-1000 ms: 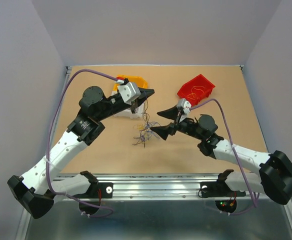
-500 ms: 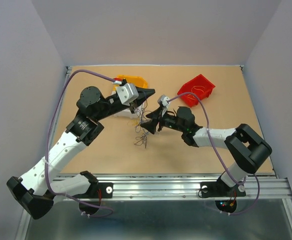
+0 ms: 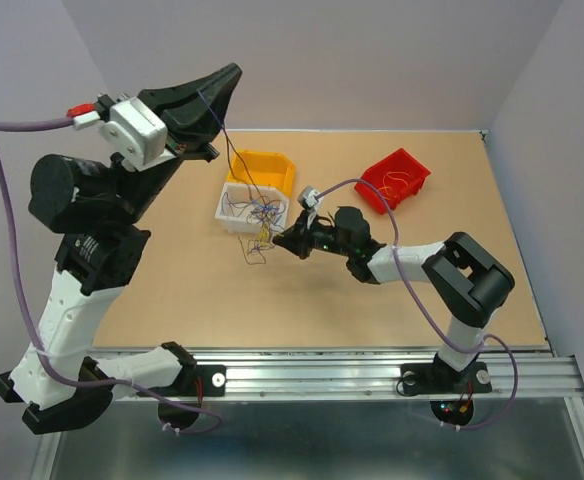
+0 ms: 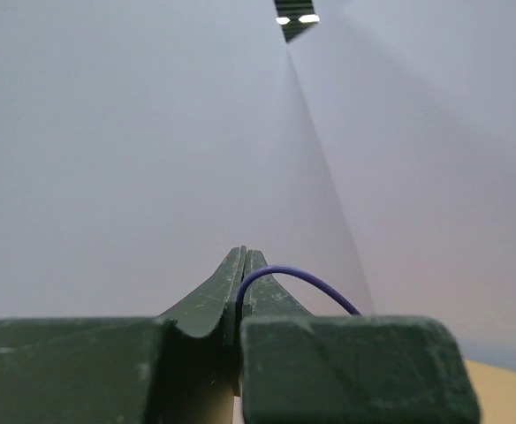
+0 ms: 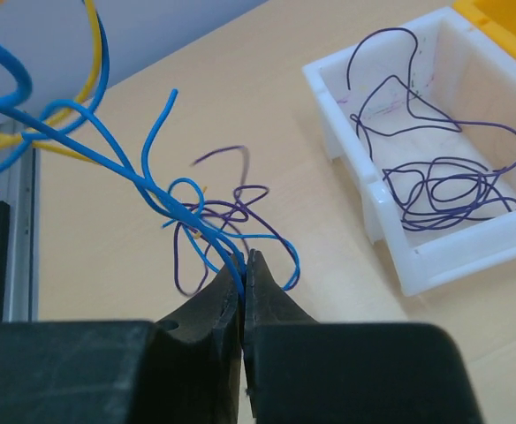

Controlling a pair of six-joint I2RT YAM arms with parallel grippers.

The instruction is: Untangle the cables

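Two pincers are closed, each one on a thin wire. At the far left, your left pincer point(image 3: 236, 70) stands high above the desk point(image 3: 172, 290). Its fingers are pressed together on one purple wire point(image 4: 304, 279), and this strand runs down and to the right into the cables point(image 3: 258, 228).

The cables are a loose clump of purple, blue and yellow strands near the middle of the desk, just beside the near right corner of the white bin point(image 3: 230, 222). You cannot tell whether the clump touches the desk. More purple strands lie curled inside the white bin, and the yellow bin point(image 3: 272, 165) touches its far side.

To the right of the clump, your right pincer point(image 5: 244, 258) is low over the desk and grips a blue wire point(image 5: 156, 199) at the edge of the clump. Further right, well apart, the red bin point(image 3: 372, 190) holds a yellow strand.
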